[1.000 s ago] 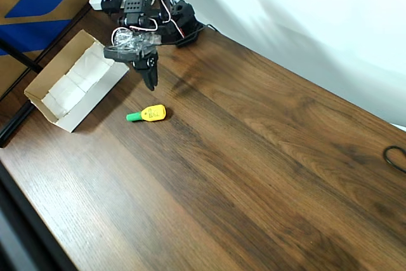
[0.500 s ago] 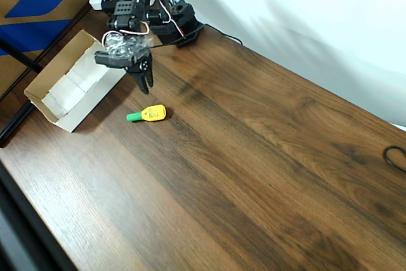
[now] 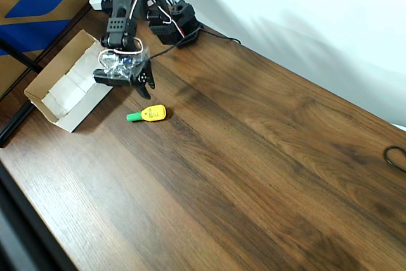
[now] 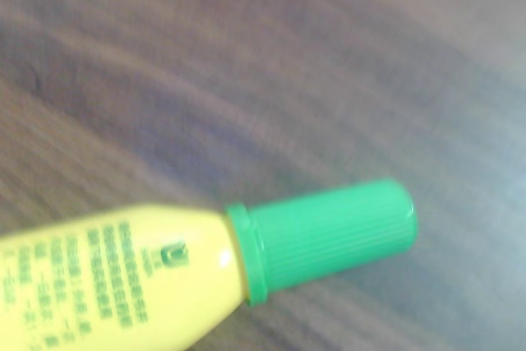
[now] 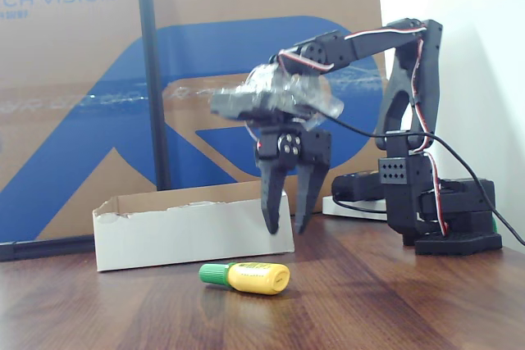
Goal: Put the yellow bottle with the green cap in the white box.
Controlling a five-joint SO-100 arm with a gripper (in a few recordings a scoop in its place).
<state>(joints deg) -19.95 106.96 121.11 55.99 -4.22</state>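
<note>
Jaws spread and empty, your black two-finger gripper hangs above the small yellow plastic bottle with the green cap, which lies on its side just beside the shallow white cardboard box, so you are set to descend and pinch it.

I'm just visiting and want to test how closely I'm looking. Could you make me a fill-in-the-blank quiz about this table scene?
1. The yellow bottle lies on its side on the ____ table.
2. The bottle's cap is ____ in colour.
3. In the fixed view the gripper hangs above the bottle with its jaws ____, holding nothing.
4. In the overhead view the white box sits to the ____ of the bottle.

Missing words: wooden; green; open; left
</note>
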